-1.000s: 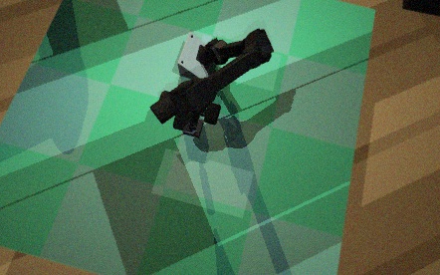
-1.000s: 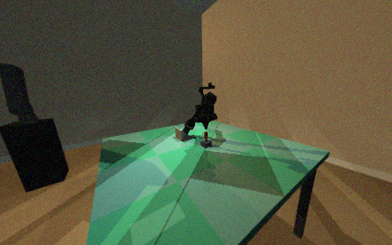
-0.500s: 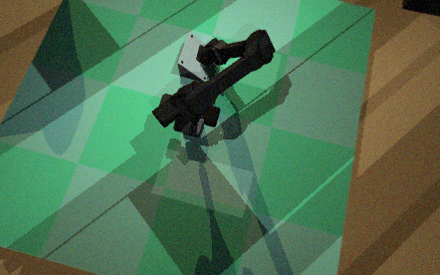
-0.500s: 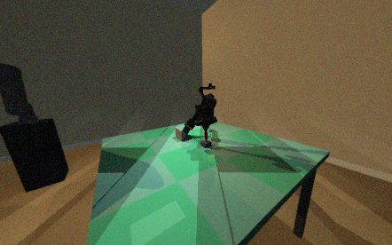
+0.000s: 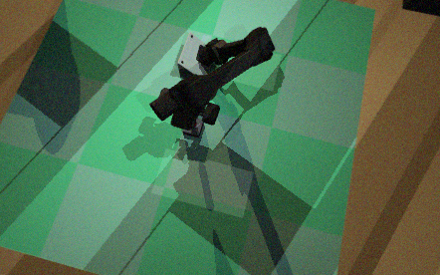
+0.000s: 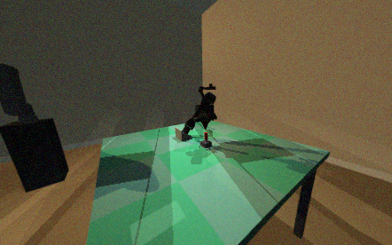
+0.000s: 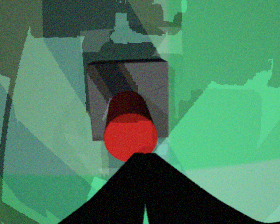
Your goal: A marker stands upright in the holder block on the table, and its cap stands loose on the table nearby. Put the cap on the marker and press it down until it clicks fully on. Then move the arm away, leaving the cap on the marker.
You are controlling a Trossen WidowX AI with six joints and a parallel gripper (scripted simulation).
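The holder block (image 5: 193,133) (image 6: 206,144) (image 7: 153,90) stands on the table as a small grey square block. Over it, the red cap (image 6: 206,135) (image 7: 131,136) sits upright on the marker, whose body is hidden beneath it. Whether the cap is fully down cannot be told. My gripper (image 6: 205,128) (image 7: 144,163) is shut with nothing between its fingers. In the wrist view its tips overlap the near edge of the cap's round top. In the exterior view the tips are just above the cap; I cannot tell if they touch it. In the top view the arm hides the cap.
The green checkered table (image 5: 76,199) (image 6: 218,186) carries strong shadows and light patches. The arm's pale base plate (image 5: 191,50) is just behind the holder. A dark pedestal (image 6: 36,155) with a bent black shape on it stands off the table's left side.
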